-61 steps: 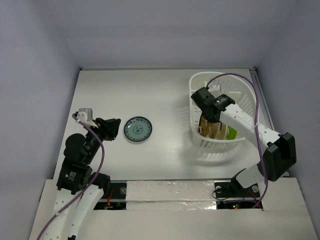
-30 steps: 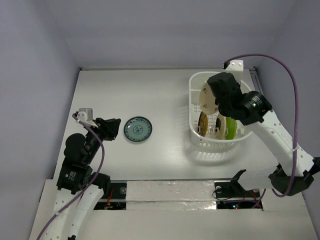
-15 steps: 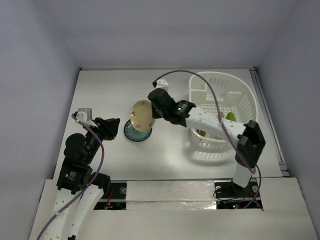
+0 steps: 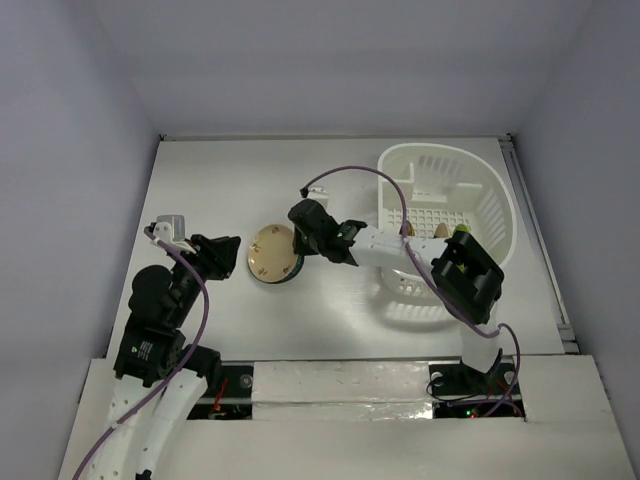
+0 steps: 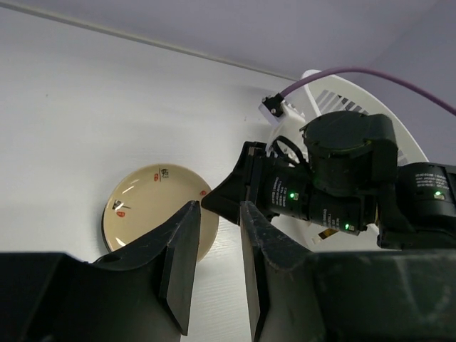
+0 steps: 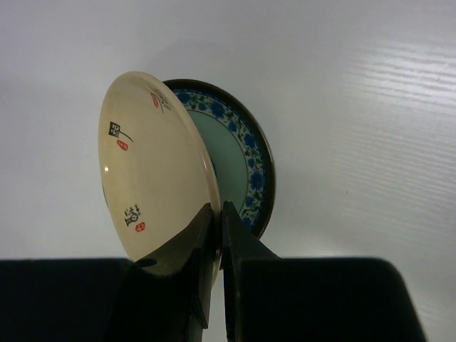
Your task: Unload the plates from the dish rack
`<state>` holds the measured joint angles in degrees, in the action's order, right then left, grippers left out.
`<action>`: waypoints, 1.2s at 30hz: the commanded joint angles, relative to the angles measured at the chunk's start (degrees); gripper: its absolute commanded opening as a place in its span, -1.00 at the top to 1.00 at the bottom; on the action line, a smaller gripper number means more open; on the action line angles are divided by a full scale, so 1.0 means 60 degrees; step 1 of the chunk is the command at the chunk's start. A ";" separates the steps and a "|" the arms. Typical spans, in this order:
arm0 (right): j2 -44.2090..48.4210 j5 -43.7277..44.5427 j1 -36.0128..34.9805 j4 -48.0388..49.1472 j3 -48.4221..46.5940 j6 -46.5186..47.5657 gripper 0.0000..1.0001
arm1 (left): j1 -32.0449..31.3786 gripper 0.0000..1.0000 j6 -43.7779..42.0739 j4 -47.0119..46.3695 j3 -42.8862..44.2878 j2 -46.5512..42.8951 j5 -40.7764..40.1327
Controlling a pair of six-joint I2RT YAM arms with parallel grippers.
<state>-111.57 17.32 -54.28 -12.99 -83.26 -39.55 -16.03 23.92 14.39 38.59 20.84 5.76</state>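
My right gripper (image 4: pixel 297 243) (image 6: pixel 217 214) is shut on the rim of the cream plate (image 4: pixel 271 250) (image 6: pixel 151 169), which has small red and black marks. It holds this plate tilted over the teal-blue patterned plate (image 4: pixel 284 279) (image 6: pixel 246 160) lying on the table. The left wrist view shows the cream plate (image 5: pixel 151 210) low over the table with the right gripper's black fingers at its edge. The white dish rack (image 4: pixel 440 150) (image 5: pixel 333 104) stands at the right. A lime green plate's edge (image 4: pixel 462 231) peeks past the right arm. My left gripper (image 4: pixel 228 257) (image 5: pixel 219 214) rests left of the plates, jaws slightly apart and empty.
The right arm (image 4: pixel 400 248) stretches from the rack's front across the table's middle, its purple cable (image 4: pixel 350 172) looping above. The rack's small inner compartment (image 4: pixel 398 182) sits at its far left corner. Grey walls close in the table on three sides.
The right arm lifted the cream plate out of the rack, swung it left and lowered it over the teal-blue plate. The left arm has not moved.
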 commanded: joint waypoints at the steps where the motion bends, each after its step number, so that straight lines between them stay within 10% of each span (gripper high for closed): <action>1: -0.0067 -0.0104 0.0038 0.1169 0.0370 -0.0614 1.00 | 0.0050 0.48 0.0056 -0.0406 0.0116 0.0071 0.0022; 14: -0.0082 -0.0104 -0.0050 0.0293 0.0562 -0.0220 -0.15 | 0.0050 0.46 0.0071 -0.0436 0.0087 0.0071 0.0066; 20: 0.0766 0.0569 -0.0138 -0.0572 0.0649 0.0116 -0.38 | 0.0050 0.45 0.0071 -0.0436 0.0087 0.0042 0.0095; 23: 0.2024 0.1374 -0.0138 -0.1012 0.0957 0.0278 -0.19 | 0.0050 0.45 0.0056 -0.0436 0.0087 0.0028 0.0109; 27: 0.3976 0.2738 -0.0138 -0.2124 0.1104 0.0556 0.98 | 0.0050 0.45 0.0070 -0.0465 0.0073 0.0013 0.0153; 36: 0.7021 0.4585 0.0811 -0.6269 0.1513 0.0205 1.00 | 0.0050 0.91 0.0100 -0.0524 0.0014 -0.0221 0.0066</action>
<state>-70.70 40.10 -52.42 -37.67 -76.20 -37.30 -16.03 24.34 14.37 38.59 20.40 6.13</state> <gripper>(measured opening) 0.011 0.059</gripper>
